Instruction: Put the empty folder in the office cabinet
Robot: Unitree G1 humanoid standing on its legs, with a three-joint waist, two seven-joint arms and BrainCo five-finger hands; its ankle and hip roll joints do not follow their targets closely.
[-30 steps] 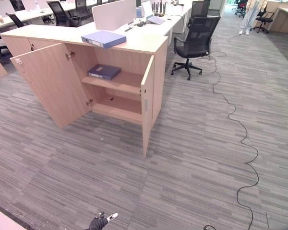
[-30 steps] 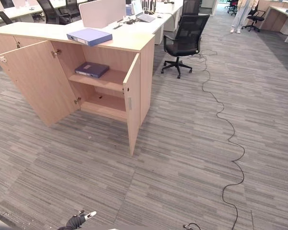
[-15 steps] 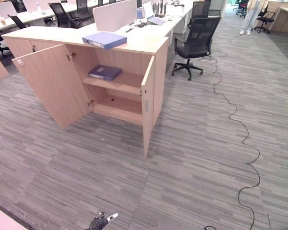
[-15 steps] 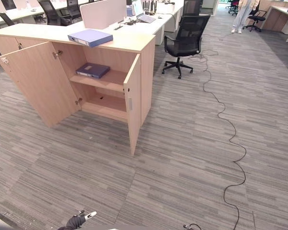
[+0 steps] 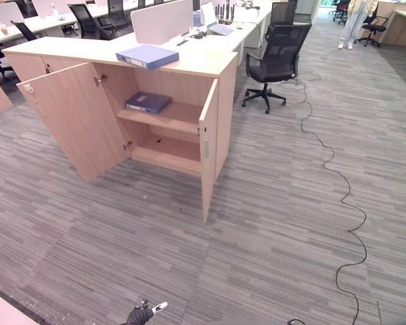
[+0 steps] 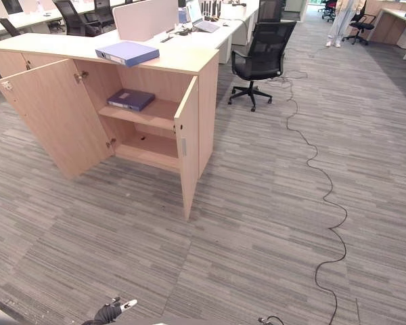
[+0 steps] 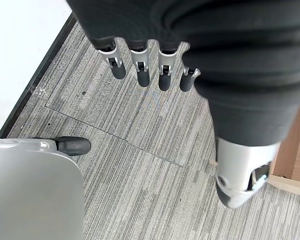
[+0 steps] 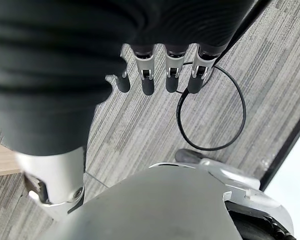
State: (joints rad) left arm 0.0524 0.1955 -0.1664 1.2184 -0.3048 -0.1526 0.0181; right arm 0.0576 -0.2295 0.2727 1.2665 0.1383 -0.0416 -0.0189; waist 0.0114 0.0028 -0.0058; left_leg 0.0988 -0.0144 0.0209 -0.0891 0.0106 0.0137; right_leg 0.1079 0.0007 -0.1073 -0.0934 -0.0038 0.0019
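The office cabinet [image 5: 189,68] stands ahead of me with both doors swung open; I take it as my reference. One blue folder [image 5: 147,55] lies flat on the cabinet's top, toward the front edge above the open compartment. A second, darker blue folder [image 5: 147,101] lies flat on the upper shelf inside the cabinet, at the left end of that shelf. I cannot tell from here which of the two is empty. The lower shelf below it holds nothing I can make out. The left door [image 5: 78,118] hangs open at a wide angle, and the right door [image 5: 207,157] stands edge-on toward me. Behind the cabinet sit desks with a pale divider panel [image 5: 162,19], and a black office chair [image 5: 276,57] stands to the cabinet's right, well apart from it. My left hand [image 7: 140,65] hangs over the grey carpet [image 5: 257,223], fingers straight and relaxed, holding nothing. My right hand [image 8: 160,70] also hangs over the carpet, fingers loose and extended, holding nothing. Both hands are well apart from the cabinet.
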